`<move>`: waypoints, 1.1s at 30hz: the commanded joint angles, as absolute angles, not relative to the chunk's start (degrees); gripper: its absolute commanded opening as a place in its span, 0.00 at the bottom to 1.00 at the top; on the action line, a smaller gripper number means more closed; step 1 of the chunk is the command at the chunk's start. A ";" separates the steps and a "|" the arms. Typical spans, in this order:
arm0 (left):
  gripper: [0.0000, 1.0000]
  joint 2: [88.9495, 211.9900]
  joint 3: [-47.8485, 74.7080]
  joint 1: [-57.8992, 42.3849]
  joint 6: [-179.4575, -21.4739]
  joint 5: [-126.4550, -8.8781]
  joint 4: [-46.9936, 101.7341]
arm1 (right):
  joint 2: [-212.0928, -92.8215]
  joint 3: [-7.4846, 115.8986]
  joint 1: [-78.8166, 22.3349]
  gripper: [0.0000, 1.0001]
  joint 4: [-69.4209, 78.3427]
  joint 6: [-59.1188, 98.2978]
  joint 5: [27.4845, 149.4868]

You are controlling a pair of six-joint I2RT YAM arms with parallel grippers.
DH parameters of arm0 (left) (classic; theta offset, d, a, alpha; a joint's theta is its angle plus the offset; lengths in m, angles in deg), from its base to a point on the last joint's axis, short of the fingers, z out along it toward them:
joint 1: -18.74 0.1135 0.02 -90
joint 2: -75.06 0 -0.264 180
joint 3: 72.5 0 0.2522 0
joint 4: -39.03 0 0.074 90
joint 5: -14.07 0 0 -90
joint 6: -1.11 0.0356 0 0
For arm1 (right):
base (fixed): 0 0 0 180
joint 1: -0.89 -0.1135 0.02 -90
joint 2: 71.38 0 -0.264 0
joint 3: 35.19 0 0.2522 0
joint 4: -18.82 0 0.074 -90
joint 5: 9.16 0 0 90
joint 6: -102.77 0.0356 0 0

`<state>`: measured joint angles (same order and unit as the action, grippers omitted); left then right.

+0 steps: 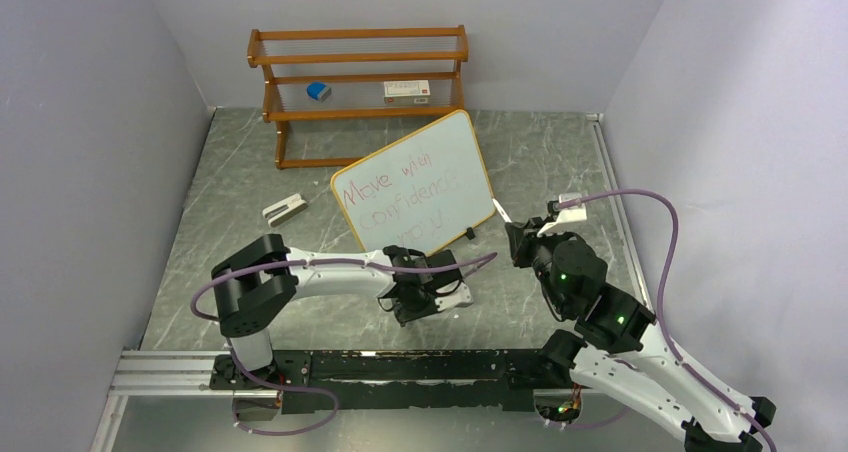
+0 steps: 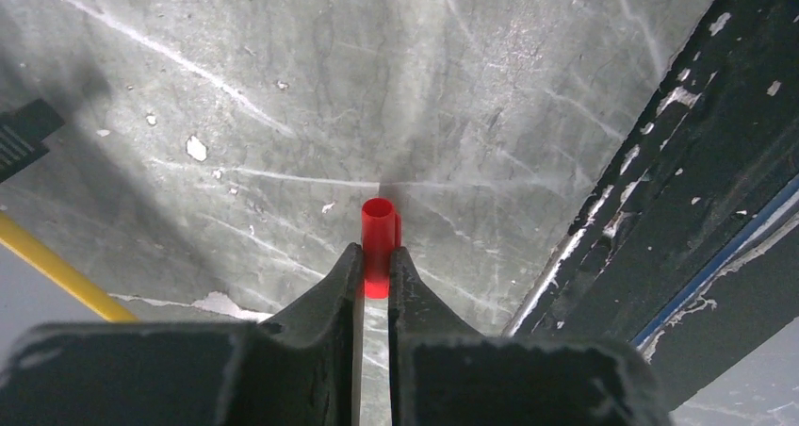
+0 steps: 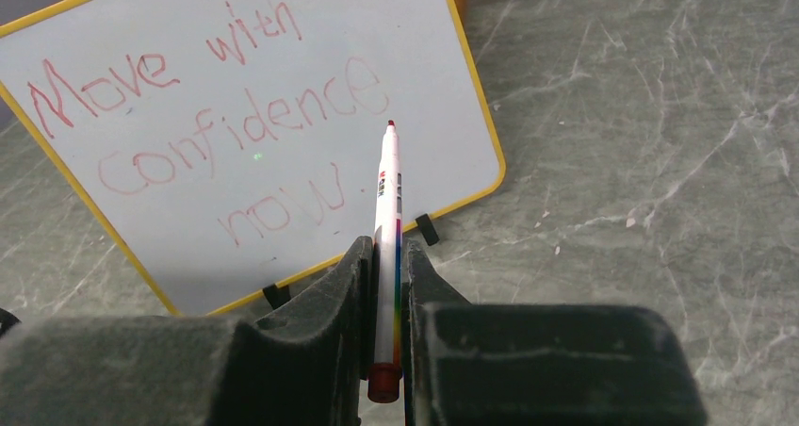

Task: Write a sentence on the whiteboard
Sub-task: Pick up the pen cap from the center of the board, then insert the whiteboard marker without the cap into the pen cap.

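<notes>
Writing in red covers the whiteboard: three lines reading "Move with", "Confidence" and "now". The board stands propped on its black feet in the middle of the table, turned at an angle to the arms, with the shelf behind it.

The marker is clamped nearly level between the fingers of the right gripper, its bare red tip aimed at the board's right half. From the wrist view I cannot tell whether the tip touches the surface; the overhead view suggests it sits just off the right edge, apart from the board.

The left gripper is closed on the red cap, low over the table near the front rail, with the cap's open mouth facing away from its palm.

The sentence looks complete, so the step in hand is probably capping the marker. To do it well:
- Draw the tip straight back from the board, so no stray stroke lands on the words.
- Raise the cap clear of the table before turning it.
- Line the cap's mouth up along the marker's axis, then push straight. An angled push could smear ink on the rim or twist the marker in its grip.
- Keep both grips firm, since each piece is slim and round.
</notes>
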<state>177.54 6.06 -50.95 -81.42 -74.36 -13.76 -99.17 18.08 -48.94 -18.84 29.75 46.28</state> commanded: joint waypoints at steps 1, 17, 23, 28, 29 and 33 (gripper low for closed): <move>0.05 174.26 5.01 -51.01 -81.68 -77.56 -13.10 | -99.34 18.05 -48.77 0.00 -18.94 30.16 47.22; 0.05 153.18 1.88 -50.34 -77.63 -92.44 -10.00 | -102.74 19.47 -48.71 0.00 -18.79 29.04 54.56; 0.05 142.65 1.56 -50.43 -69.03 -97.38 -6.72 | -102.20 21.68 -48.77 0.00 -18.06 27.90 63.92; 0.05 137.36 -0.11 -50.43 -60.64 -100.47 -3.56 | -103.16 26.99 -48.73 0.00 -19.10 26.42 73.63; 0.05 135.70 -0.95 -50.43 -58.59 -100.22 -2.05 | -103.65 28.81 -48.77 0.00 -19.64 25.99 75.45; 0.05 132.01 -4.49 -50.52 -50.99 -98.44 3.49 | -105.48 32.70 -48.77 0.00 -21.16 24.60 82.99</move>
<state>134.88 -1.73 -50.51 -61.09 -97.86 -3.14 -104.43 28.90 -48.94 -19.76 26.97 72.70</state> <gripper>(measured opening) 0.129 0.150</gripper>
